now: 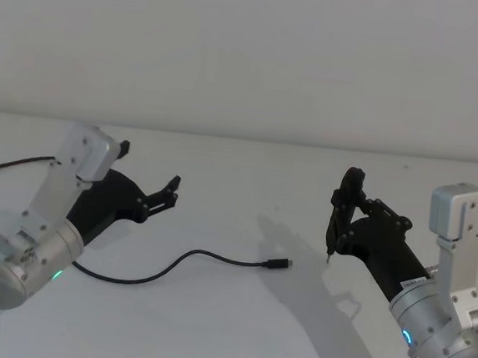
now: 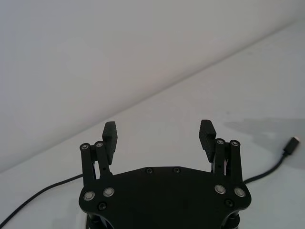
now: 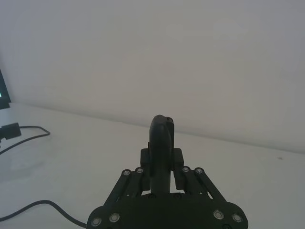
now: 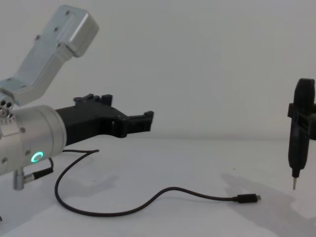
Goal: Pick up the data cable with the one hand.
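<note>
Chest view, closest to the robot: the left arm's thick silver wrist (image 4: 29, 138) with its green ring sits low on the left. Just past it, the data cable (image 4: 163, 192) lies flat on the white surface (image 4: 173, 158). It makes a big bend near the wrist, then runs off to the right and ends in a small plug (image 4: 247, 198). The cable's long way goes left to right across the robot's front.

A bit farther out, the left gripper (image 4: 148, 120) hangs in the air above the surface and touches nothing. In the left wrist view its two fingers (image 2: 110, 130) are spread wide apart with nothing between them. In the head view the cable lies lower than these fingers, closer to the robot and a little to the right. I think the left gripper must tip down and pull in toward the robot to reach the middle of the cable. The fingers should go across the thin cord, one on each side.

The right gripper (image 1: 345, 230) is over on the right, closed around a slim black tool (image 1: 336, 217) whose pointed tip aims down. The tip hangs near the plug but apart from it. That one is full, so the left one looks like the better pick.

Farthest off is bare surface, then a plain wall (image 4: 197, 59). There is lots of room to move, and I see no edge near the cable.
</note>
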Available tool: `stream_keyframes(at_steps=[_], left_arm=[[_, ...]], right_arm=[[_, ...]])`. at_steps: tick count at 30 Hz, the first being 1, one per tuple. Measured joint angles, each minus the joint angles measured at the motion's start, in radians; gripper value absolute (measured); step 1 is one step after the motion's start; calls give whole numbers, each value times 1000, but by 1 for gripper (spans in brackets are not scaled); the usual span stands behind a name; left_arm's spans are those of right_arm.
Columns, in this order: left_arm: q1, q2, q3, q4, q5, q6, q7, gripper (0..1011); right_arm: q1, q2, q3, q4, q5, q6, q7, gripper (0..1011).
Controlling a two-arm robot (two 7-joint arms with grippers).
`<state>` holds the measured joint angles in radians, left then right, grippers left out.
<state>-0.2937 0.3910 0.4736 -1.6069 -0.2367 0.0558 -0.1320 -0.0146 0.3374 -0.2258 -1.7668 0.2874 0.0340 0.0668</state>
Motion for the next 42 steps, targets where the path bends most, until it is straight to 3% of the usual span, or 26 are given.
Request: stream_keyframes(at_steps=[15,24,33,42], left_arm=[[-123,20,52,61,-51,111,-229,1001],[-225,34,111,123,-68,186,-394,1001],[-346,41,200,218,-58,250,-561,1001],[-418,26,256,310,-41,264,-635,1001]], right_arm=[[0,0,0,0,0,0,0,275],[0,0,0,0,0,0,0,275],[0,0,0,0,0,0,0,274],[0,0,0,0,0,0,0,275]])
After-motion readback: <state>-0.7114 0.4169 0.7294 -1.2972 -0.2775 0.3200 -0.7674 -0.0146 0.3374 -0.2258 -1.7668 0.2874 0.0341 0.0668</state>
